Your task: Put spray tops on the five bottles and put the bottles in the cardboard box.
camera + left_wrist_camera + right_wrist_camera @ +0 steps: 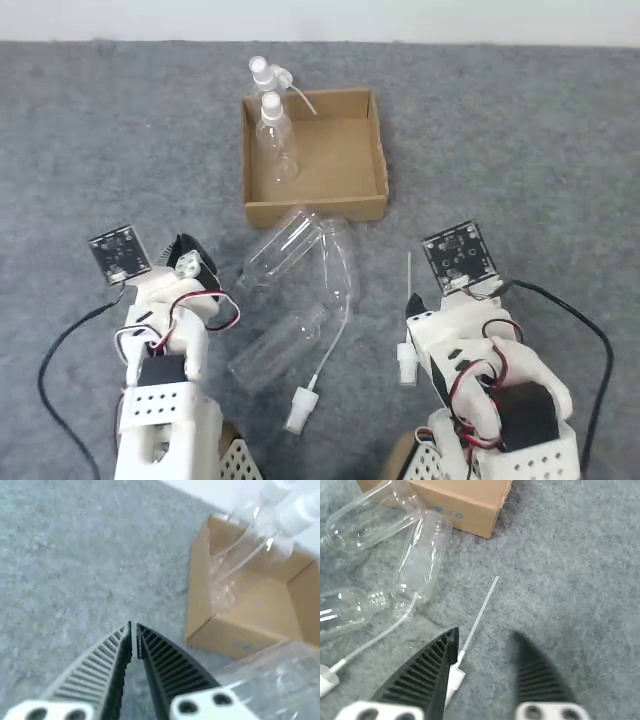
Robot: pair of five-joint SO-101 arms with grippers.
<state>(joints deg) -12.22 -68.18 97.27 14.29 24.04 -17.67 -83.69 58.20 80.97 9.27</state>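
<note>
The cardboard box [365,150] [202,595] [455,502] holds two upright capped bottles [277,135] [227,580]. A loose spray top [284,78] is at the back edge of the box. Three uncapped clear bottles [280,245] [340,262] [275,345] lie on the carpet in front of it. My left gripper [200,262] [134,626] is shut and empty, left of these bottles. My right gripper [428,300] [485,635] is open, and a spray top [407,360] [452,677] with its tube lies by its left finger.
Another spray top [300,408] [325,677] with a long curved tube lies between the two arms, near the closest lying bottle [345,612]. Grey carpet covers the table. Open carpet lies to the right of the box and to the far left.
</note>
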